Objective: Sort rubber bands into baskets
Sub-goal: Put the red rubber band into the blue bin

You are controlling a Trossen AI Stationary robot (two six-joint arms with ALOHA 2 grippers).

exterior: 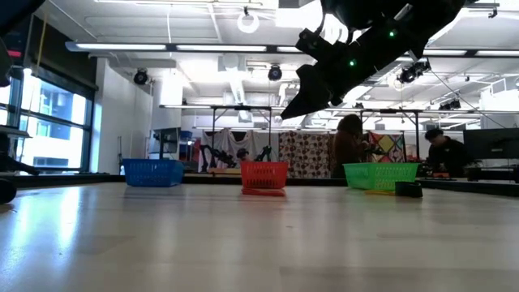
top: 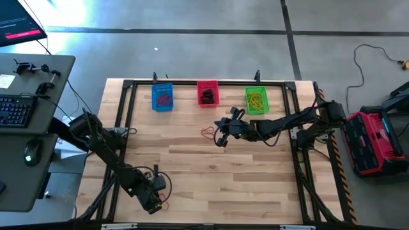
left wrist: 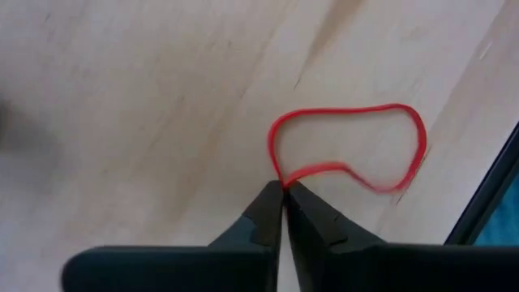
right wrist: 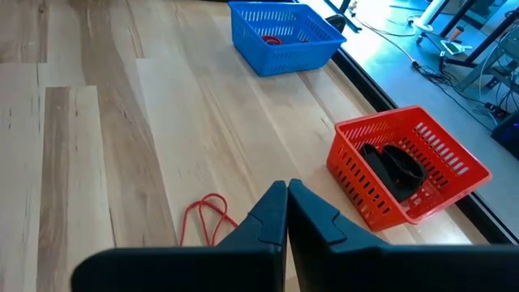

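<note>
— Wooden table [top: 255, 185] first: where are we?
— Our left gripper [left wrist: 283, 188] has pinched a red rubber band [left wrist: 349, 150] at the near edge; the right gripper [right wrist: 287, 191] hangs closed mid-table.
— Next we should lift it toward the blue basket [top: 162, 98], we think.

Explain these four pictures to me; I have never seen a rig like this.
It is a robot with two dark arms at a wooden table. One picture looks straight down, one looks level across the tabletop, and one camera sits on each wrist. At the far edge stand a blue basket, a red basket holding black bands, and a green basket holding yellow bands. The left end effector, near the front left corner, is shut on a red rubber band. The right end effector, shut with nothing seen in it, hangs over mid-table beside loose red bands.
</note>
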